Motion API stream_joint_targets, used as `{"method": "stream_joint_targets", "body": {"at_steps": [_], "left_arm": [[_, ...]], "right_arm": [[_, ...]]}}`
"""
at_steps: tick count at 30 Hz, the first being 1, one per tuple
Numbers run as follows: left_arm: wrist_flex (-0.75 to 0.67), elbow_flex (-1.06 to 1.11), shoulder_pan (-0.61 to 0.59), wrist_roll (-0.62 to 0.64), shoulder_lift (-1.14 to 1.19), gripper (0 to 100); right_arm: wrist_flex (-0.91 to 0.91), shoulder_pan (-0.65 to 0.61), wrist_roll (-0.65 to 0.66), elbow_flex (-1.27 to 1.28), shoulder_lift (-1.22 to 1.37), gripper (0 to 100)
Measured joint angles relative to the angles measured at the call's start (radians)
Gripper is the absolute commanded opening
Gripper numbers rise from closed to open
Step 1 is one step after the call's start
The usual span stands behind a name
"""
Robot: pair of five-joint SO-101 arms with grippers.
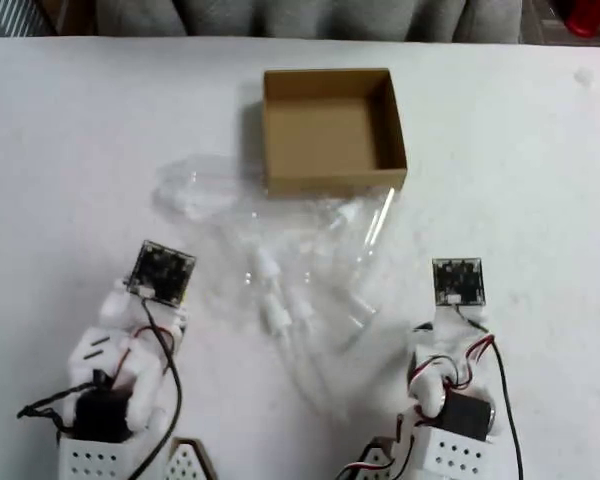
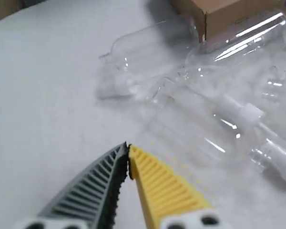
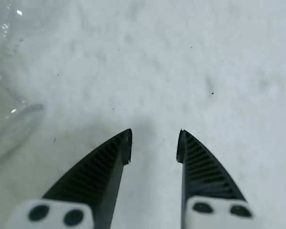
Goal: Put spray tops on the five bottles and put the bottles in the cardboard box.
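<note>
The left pincer [image 2: 128, 148] is clenched on nothing, tips touching, while the right pincer [image 3: 154, 143] is released above bare table [image 3: 219, 57]. Clear bottles [image 1: 300, 270] lie heaped ahead of and between them, with the cardboard box [image 1: 335, 182] beyond the heap, nothing in it. The left pincer should probably open first and pin one bottle by its body while the right feeds a top's tube into the neck. There is one box. At least four white spray tops [image 1: 273, 312] show, but the overlapping bottles cannot be counted reliably.
</note>
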Motion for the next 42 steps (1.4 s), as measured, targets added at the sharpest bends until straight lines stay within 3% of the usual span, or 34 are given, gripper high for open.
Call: {"method": "stream_joint_targets", "body": {"at_steps": [13,16,24,28,31,42], "left_arm": [[-0.219,-0.173,0.017,0.014,0.083,2],[-0.253,-0.315,0.014,0.037,0.293,2],[-0.259,-0.827,0.015,0.245,0.971,3],[-0.284,-1.043,0.044,0.333,1.29,16],[-0.285,-1.175,0.084,0.35,1.525,23],[-0.285,-1.61,0.17,0.358,2.102,21]], "right_arm": [[-0.005,0.008,0.0,0.0,0.0,13.8],[-0.005,0.005,0.0,0.0,0.0,13.8],[-0.005,0.005,0.0,0.0,0.0,13.8],[-0.005,0.005,0.0,0.0,0.0,13.8],[-0.005,0.005,0.0,0.0,0.0,13.8],[-0.005,0.005,0.048,0.0,0.0,13.7]]}}
